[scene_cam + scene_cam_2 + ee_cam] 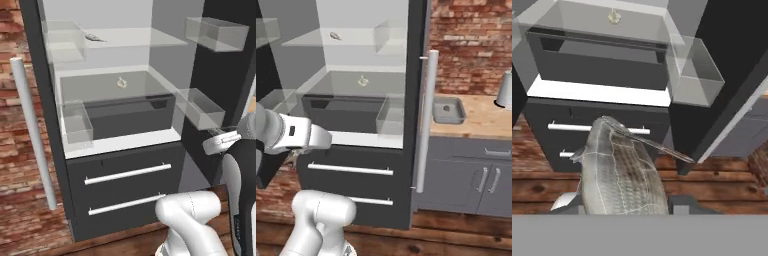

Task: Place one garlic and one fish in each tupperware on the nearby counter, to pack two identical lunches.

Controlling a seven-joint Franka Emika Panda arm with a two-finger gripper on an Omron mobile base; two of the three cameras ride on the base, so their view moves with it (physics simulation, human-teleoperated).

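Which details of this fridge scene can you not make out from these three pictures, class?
- Pincer tips, hand view: hidden behind the held fish.
- Second fish, left base view: too small for detail.
- Garlic: tiny and blurred.
- Tupperware, right base view: its contents are too blurred to name.

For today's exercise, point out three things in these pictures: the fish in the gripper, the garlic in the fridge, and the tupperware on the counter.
fish (pixel 619 172), hand view, on its scaled flank.
garlic (pixel 121 83), left base view, on the bulb's middle.
tupperware (pixel 448 119), right base view, on its near rim.
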